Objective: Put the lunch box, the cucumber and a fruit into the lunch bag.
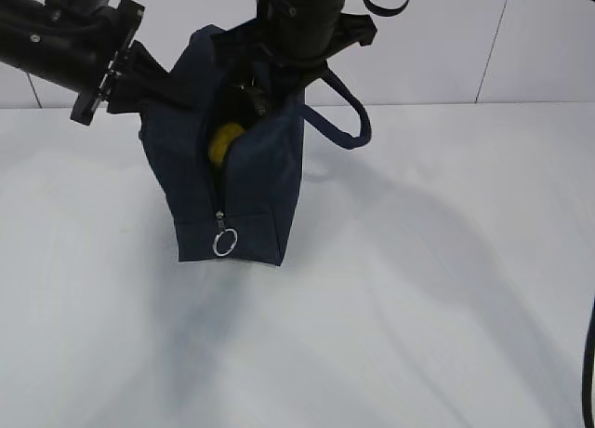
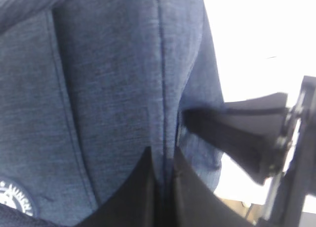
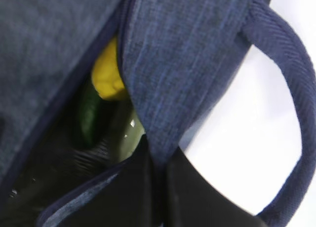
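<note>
The navy lunch bag point(image 1: 256, 191) stands upright on the white table with its side zipper open. Through the gap I see the yellow fruit point(image 1: 225, 141) inside. In the right wrist view the fruit point(image 3: 108, 71) lies over the dark green cucumber point(image 3: 90, 116), with the pale green lunch box point(image 3: 129, 135) beside them, all inside the bag. My left gripper point(image 2: 163, 163) is shut on the bag's fabric at its upper left point(image 1: 163, 77). My right gripper point(image 3: 158, 158) is shut on the edge of the bag's opening at the top point(image 1: 265, 70).
The zipper's metal ring pull point(image 1: 224, 243) hangs near the bag's base. One loop handle point(image 1: 351, 121) droops to the right of the bag, and the handle point(image 3: 291, 89) arcs beside my right fingers. White table point(image 1: 418, 307) surrounds the bag.
</note>
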Available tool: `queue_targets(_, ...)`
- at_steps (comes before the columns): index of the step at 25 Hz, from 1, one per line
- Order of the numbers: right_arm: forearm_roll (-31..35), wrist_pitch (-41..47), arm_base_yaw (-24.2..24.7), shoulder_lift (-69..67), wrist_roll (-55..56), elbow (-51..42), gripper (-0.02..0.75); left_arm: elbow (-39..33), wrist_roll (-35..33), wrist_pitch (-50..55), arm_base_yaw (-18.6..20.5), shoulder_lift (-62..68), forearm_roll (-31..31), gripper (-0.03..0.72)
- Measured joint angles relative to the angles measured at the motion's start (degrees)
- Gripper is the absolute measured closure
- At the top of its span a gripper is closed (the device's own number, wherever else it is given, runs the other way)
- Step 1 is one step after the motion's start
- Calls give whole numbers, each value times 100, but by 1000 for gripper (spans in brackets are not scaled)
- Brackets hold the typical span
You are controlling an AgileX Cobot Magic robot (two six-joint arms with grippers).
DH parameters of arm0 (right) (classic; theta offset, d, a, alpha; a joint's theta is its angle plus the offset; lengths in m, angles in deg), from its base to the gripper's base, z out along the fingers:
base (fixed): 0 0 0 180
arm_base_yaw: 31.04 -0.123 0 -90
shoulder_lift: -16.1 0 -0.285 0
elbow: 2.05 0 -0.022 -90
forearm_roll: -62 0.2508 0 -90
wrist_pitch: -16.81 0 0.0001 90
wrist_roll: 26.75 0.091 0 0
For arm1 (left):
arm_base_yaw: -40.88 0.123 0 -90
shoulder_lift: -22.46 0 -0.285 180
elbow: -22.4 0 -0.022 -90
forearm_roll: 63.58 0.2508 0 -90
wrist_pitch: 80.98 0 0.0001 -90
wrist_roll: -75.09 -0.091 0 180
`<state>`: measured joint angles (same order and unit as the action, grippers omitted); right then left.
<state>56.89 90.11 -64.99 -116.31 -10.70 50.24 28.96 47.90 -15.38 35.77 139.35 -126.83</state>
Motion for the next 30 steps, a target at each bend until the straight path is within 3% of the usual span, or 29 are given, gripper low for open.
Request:
queue_targets(11,-601,-36,125,387,-153,-1255,734,0,6,-1049,-850,127,-262,692)
queue_targets(21,-885,-36,134,505,-162,-1266,734,0,6,-1149,-916,580,-334,676)
queue_targets(26,-934,-62,134,481,-162,-1266,689,0,6,-1149,-916,583,-334,524)
queue_targets(30,-978,-142,134,473,-162,-1266,487,0,13,-1102,-916,583,-334,388)
